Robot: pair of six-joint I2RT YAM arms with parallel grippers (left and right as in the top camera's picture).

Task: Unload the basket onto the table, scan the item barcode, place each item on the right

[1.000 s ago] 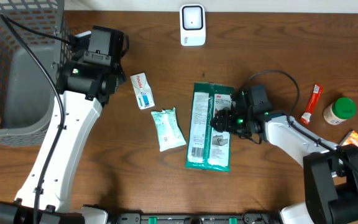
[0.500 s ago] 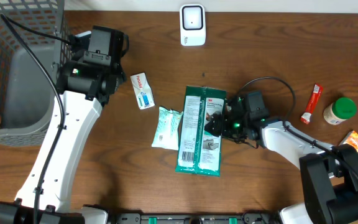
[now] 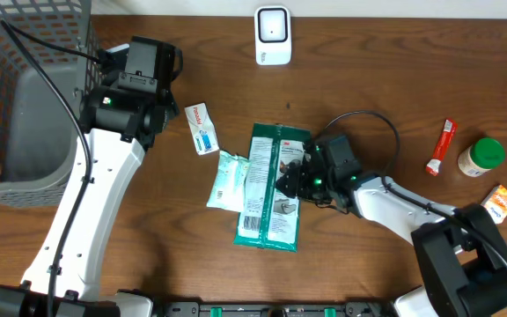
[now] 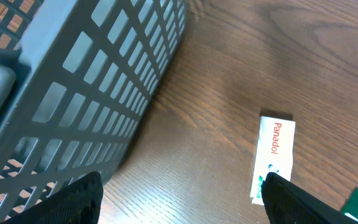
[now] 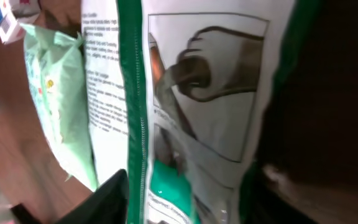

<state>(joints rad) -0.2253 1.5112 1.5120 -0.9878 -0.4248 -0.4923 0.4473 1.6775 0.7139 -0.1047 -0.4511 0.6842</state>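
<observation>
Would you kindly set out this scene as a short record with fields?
Item: green-and-white flat packet, centre, against pale green pouch
Scanner: white barcode scanner, far side, apart from the item
Left gripper: open, empty, beside grey mesh basket
Right gripper: on the packet; grip unclear

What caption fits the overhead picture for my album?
Right claw on a flat green-and-white plastic packet against a pale green soft pouch, white boxy scanner across the brown wooden table.
</observation>
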